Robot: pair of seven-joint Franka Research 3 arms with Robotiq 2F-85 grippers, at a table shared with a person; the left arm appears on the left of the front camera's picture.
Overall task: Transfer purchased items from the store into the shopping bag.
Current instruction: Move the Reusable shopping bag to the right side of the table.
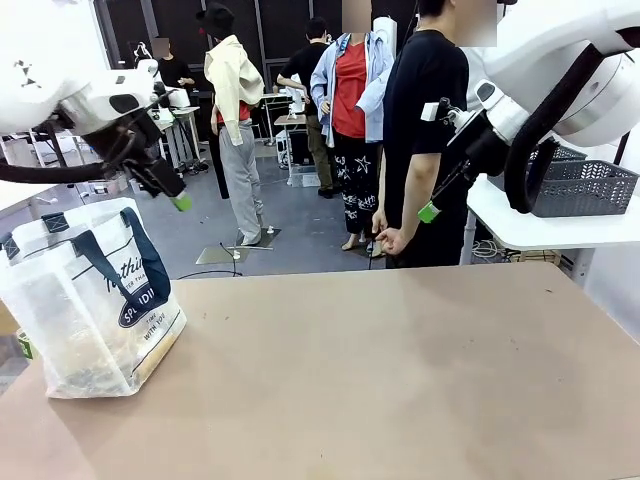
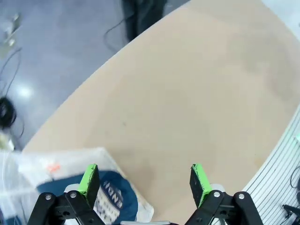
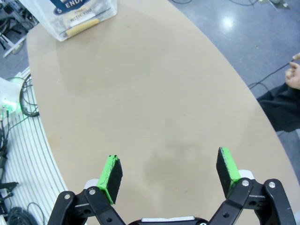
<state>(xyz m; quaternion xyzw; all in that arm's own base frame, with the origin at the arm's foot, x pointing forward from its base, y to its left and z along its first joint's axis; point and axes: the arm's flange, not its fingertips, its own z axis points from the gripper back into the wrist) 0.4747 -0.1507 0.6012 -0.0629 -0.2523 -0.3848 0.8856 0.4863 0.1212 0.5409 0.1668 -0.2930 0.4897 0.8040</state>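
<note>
Table (image 1: 400, 380): bare tan top, nearest me.
Shopping bag (image 1: 90, 300): upright at the table's left end.
Left gripper (image 2: 145, 180): jaws wide apart, holding nothing, above the bag.
Right gripper (image 3: 169, 177): spread wide, holding nothing, raised over the table.
Person's hand (image 1: 392, 240): hanging at the far edge.

The shopping bag (image 1: 88, 300) stands upright at the table's (image 1: 400, 370) left edge, its frosted sides showing what may be a flat brown piece low inside, though the plastic blurs it. Above it hangs the left gripper (image 1: 176, 197), raised clear of the bag (only one green pad is plainly seen). The right gripper (image 1: 432, 208) hovers high at the far right side. A person (image 1: 425, 140) in black stands beyond the table's far edge, one hand (image 1: 390, 238) lowered. A dark grey basket (image 1: 580, 185) sits on a white side table behind the right arm.
</note>
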